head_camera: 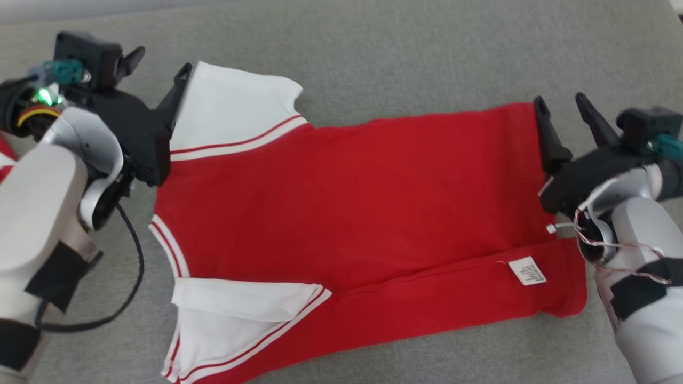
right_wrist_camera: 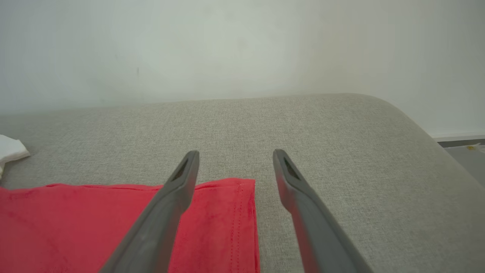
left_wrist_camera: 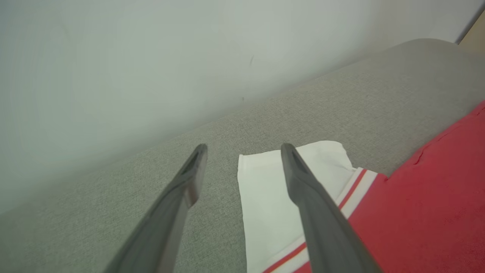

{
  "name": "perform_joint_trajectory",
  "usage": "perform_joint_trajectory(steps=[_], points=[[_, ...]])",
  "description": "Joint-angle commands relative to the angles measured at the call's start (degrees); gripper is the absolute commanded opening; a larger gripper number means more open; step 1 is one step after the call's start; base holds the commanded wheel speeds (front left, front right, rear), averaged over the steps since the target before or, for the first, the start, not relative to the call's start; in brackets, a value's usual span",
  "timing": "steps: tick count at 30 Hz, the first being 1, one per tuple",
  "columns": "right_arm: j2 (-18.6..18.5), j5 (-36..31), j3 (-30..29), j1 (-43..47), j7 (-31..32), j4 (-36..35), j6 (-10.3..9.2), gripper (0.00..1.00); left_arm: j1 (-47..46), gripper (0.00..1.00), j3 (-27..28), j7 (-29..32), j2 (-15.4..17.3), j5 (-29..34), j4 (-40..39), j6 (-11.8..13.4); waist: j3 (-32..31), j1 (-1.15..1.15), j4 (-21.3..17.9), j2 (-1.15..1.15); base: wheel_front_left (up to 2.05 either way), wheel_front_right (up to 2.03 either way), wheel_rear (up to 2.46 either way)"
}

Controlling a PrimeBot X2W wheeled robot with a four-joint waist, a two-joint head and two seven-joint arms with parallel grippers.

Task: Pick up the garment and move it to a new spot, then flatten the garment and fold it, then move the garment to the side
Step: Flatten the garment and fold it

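- Red knit short-sleeved garment (head_camera: 347, 202) with white sleeves and striped trim lies flat with its near side folded inward on a grey woven upholstered surface (head_camera: 400, 53), which we see around its edges.
- We see our left gripper (head_camera: 160, 61) at the garment's far white sleeve (head_camera: 235, 112). Its fingers are spread wide with nothing between them, one above the sleeve's edge and the other above bare upholstery beside it.
- Our right gripper (head_camera: 560, 101) stands at the garment's far hem corner, also wide apart and empty, with one finger over red cloth and one just off it.
- We see a small white printed label (head_camera: 527, 270) on the garment's near strip, close to the hem.
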Motion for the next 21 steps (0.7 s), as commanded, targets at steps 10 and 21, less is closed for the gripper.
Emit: perform_joint_trajectory(steps=[10, 21], points=[[1.88, 3.33, 5.05, -9.27, 2.43, 8.7, -0.16, 1.0, -10.22, 1.0, -8.24, 4.04, -0.02, -6.24, 10.3, 0.12, 6.5, -0.02, -4.15, -0.01, 0.0, 0.0, 0.0], [3.24, 6.9, 9.84, -14.2, 2.39, 14.54, -0.16, 1.0, -15.83, 1.0, -15.25, 2.55, -0.56, -8.56, 18.45, 0.1, 8.73, -0.02, -5.05, -0.01, 0.0, 0.0, 0.0]])
